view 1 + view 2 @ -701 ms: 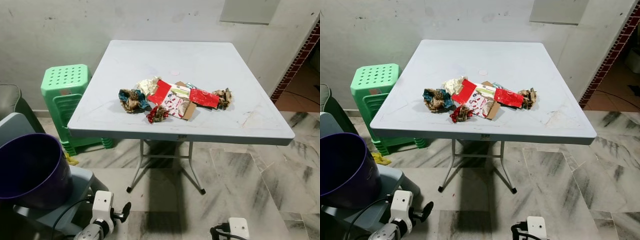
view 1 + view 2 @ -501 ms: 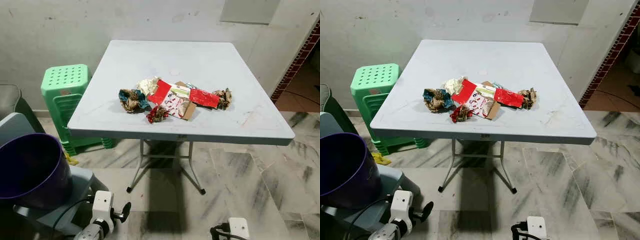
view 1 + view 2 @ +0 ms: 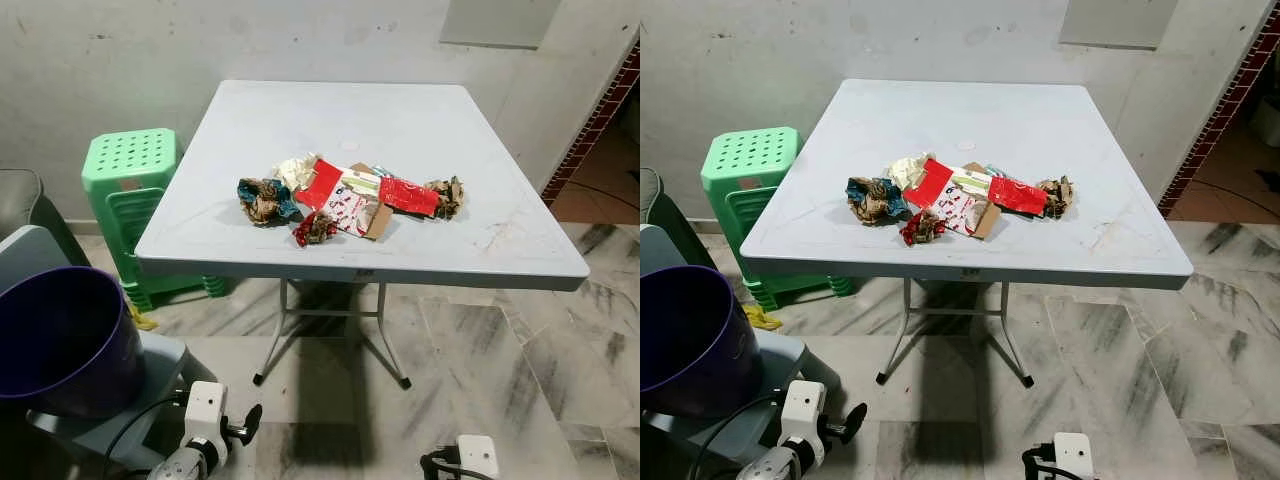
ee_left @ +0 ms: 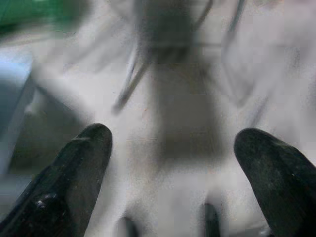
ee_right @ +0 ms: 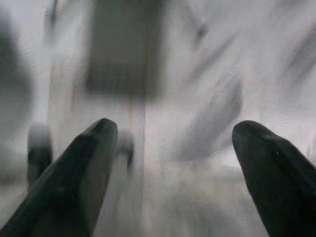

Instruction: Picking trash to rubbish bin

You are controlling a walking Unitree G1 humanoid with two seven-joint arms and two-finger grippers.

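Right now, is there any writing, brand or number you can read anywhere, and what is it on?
None can be read.
Red wrapper: pale marks, too small to read.
White and red printed packet: print too small and blurred.
Small label on the table's front edge: too small to read.
Purple bin: no text seen.

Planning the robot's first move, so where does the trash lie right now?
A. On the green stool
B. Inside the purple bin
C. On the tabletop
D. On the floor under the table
C: the crumpled wrappers sit clustered on the pale table, apart from the purple bin.
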